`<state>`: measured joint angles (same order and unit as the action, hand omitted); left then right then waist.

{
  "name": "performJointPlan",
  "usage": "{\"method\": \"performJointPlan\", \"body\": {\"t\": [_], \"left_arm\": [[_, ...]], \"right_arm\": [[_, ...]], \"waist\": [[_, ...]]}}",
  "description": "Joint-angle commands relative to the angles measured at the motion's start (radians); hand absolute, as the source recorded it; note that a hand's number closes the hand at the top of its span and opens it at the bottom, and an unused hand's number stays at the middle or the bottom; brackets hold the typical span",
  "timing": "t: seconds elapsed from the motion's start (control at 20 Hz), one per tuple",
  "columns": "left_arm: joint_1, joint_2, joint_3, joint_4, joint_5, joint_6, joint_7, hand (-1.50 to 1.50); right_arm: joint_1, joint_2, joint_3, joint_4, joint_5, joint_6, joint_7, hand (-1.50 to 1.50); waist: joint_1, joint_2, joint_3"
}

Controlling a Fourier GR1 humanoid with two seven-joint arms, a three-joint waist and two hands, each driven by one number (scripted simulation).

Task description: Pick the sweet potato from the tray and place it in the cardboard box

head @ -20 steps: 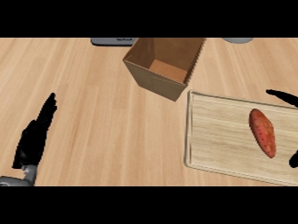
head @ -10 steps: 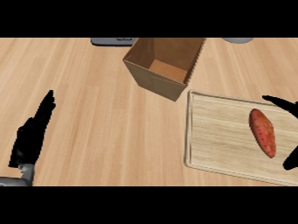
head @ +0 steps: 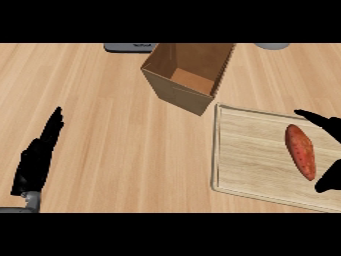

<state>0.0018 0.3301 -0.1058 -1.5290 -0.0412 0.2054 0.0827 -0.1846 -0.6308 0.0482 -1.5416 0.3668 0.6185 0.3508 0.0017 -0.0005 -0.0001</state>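
On tray (head: pixel 250 165), unlabelled sweet potato (head: pixel 301 151), right hand (head: pixel 340 150) beside

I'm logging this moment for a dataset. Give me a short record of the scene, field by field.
sweet potato: lying on the tray, not held
tray: on the counter, at the view's right
cardboard box: open, empty, beside the tray's far left corner
right hand: open, around the sweet potato's right side
left hand: open, resting at the view's lower left

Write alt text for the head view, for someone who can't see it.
The right robot hand is open around a sweet potato on a wooden tray, not gripping it. An open cardboard box stands up-left; the left robot hand rests open.
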Motion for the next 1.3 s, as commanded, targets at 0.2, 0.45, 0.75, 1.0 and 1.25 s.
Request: {"method": "performJointPlan", "body": {"t": [0.2,0.45,0.75,1.0,1.25], "left_arm": [[0.01,-0.043,0.042,0.019,-0.051,-0.051,-0.038,0.0],[-0.054,-0.054,0.092,0.064,-0.052,-0.099,-0.02,0.0],[0.069,-0.102,0.058,-0.077,-0.116,-0.062,0.017,0.0],[0.037,-0.09,0.092,-0.059,-0.104,-0.101,0.017,0.0],[-0.021,-0.064,0.135,-0.016,-0.091,-0.135,0.034,0.0]], "right_arm": [[-0.02,0.08,-0.027,0.044,0.101,0.033,-0.03,-1.5],[0.012,0.092,-0.083,-0.001,0.117,0.074,-0.034,-1.5],[0.036,0.133,-0.056,0.055,0.203,0.039,-0.109,-1.5],[0.024,0.154,-0.023,0.136,0.288,-0.058,-0.22,1.5],[0.004,0.145,-0.03,0.103,0.387,-0.171,-0.217,1.5]], "waist": [[0.001,0.001,0.0],[-0.002,0.0,0.0],[0.001,0.0,0.0],[0.001,0.0,0.0],[-0.001,0.001,0.0]]}}
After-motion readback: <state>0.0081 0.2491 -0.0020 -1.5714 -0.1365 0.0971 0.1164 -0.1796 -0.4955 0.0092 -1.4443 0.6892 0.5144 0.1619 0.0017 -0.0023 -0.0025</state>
